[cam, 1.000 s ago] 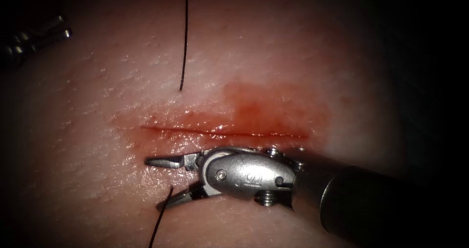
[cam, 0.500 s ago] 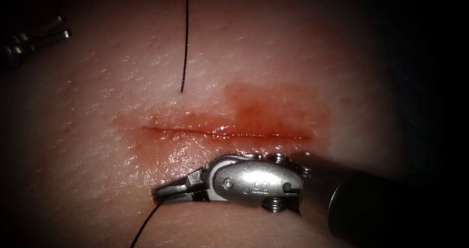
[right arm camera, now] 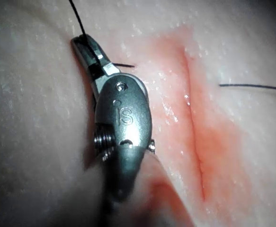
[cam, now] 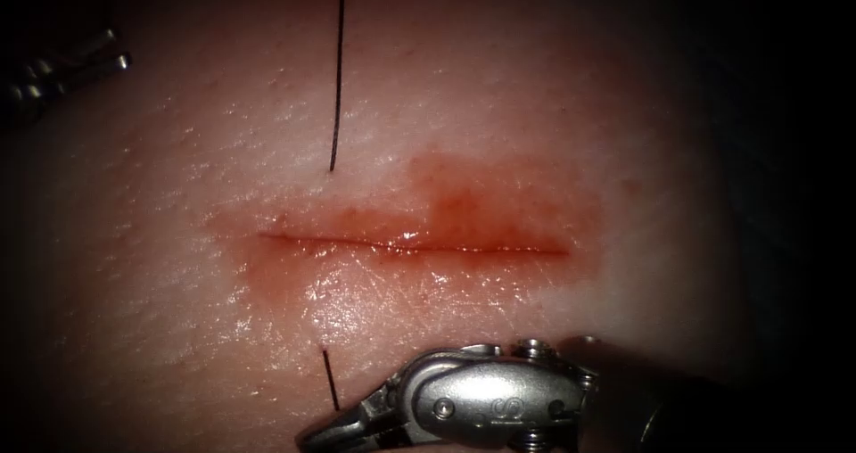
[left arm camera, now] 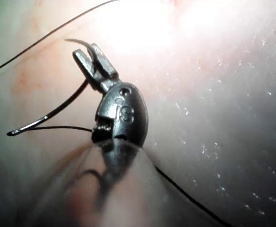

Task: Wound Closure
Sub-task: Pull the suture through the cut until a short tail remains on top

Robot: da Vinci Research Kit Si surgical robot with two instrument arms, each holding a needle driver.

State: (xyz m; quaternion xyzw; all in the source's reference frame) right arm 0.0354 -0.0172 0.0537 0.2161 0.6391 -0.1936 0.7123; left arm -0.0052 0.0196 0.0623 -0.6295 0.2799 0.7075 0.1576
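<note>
Black thread (cam: 331, 380) is running toward twelve o'clock from the right hand (cam: 312, 440), clamped on it (left hand (left arm camera: 91, 56) gripping the needle (left arm camera: 57, 111) near one end).

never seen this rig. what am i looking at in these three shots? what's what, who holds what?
It is a surgical practice robot with two thin arms, each ending in a small two-jawed end effector. One picture comes from an endoscope looking down at the work. The other two come from cameras riding on each arm's wrist.

The surface is the tissue, a piece of pork belly, with a straight cut and red fluid around it.

The left end effector grips the curved needle near one end, clear of the tissue. The right end effector is shut on the thread. In the endoscope picture, the thread enters the tissue above and below the cut.
</note>
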